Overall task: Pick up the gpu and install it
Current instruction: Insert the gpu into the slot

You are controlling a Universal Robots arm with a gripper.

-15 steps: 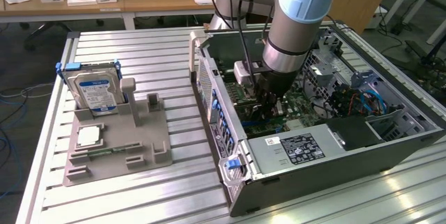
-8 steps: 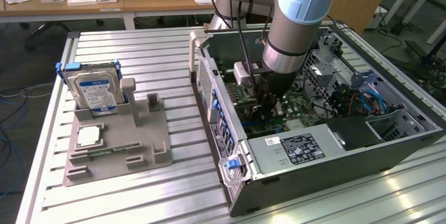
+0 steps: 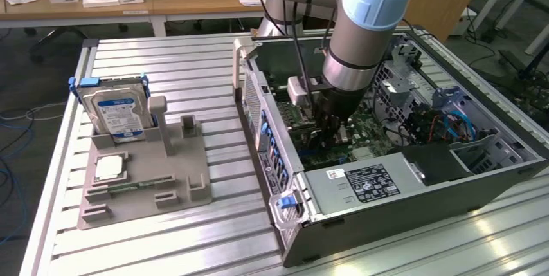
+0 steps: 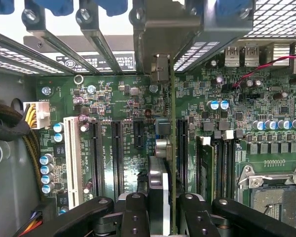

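Note:
The gpu (image 4: 173, 148) appears edge-on in the wrist view as a thin green board with a silvery end bracket (image 4: 160, 39) at its far end. My gripper (image 4: 165, 215) is shut on it, a black finger (image 4: 135, 212) pressing on each face. The card stands upright over the green motherboard (image 4: 118, 98), right beside a long black expansion slot (image 4: 181, 148); whether it sits in a slot I cannot tell. In the exterior view my gripper (image 3: 330, 131) reaches down inside the open computer case (image 3: 412, 211), and the arm hides most of the card.
A silver hard drive (image 3: 120, 110) and a square processor chip (image 3: 110, 168) sit in a grey fixture (image 3: 146, 186) at the exterior view's left. Around the card are a white slot (image 4: 73, 158), a yellow-black cable bundle (image 4: 19, 123), a processor socket (image 4: 271, 192) and the power supply (image 3: 364, 183).

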